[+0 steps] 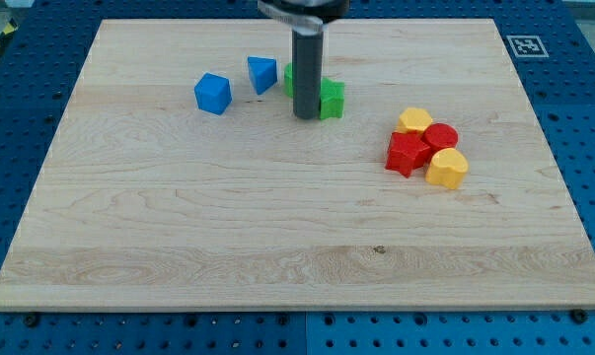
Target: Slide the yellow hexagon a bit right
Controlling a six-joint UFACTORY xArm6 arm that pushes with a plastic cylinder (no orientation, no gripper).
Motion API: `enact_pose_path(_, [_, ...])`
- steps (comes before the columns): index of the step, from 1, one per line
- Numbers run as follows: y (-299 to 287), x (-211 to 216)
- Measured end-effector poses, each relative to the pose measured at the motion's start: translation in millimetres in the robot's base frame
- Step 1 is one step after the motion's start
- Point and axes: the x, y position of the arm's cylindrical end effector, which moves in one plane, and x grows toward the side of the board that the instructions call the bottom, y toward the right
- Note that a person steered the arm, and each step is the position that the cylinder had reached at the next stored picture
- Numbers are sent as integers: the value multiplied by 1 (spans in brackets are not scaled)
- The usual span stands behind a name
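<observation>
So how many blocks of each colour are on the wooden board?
Blue: 2, a blue cube and a blue wedge-like block
Green: 2, a green star and a green block half hidden behind my tip
Yellow: 2, and
Red: 2, and
Total: 8

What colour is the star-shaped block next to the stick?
Green: the green star shows best in the camera view, touching my tip.

The arm enters from the view's top edge, about at the middle, where only its dark, rounded lower housing shows. From that housing a straight dark grey rod hangs down, upright with no visible tilt. My tip sits at the rod's lower end, down at the level of the surface, in the upper half of the view, very slightly right of centre
</observation>
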Motion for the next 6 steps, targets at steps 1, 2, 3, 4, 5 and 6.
enact_pose_path(1, [0, -5])
enact_pose_path(2, [-2, 16])
enact_pose_path(3, [-8, 37])
enact_pose_path(4, [-12, 42])
enact_pose_path(5, [-12, 42])
enact_pose_path(6, [-9, 62])
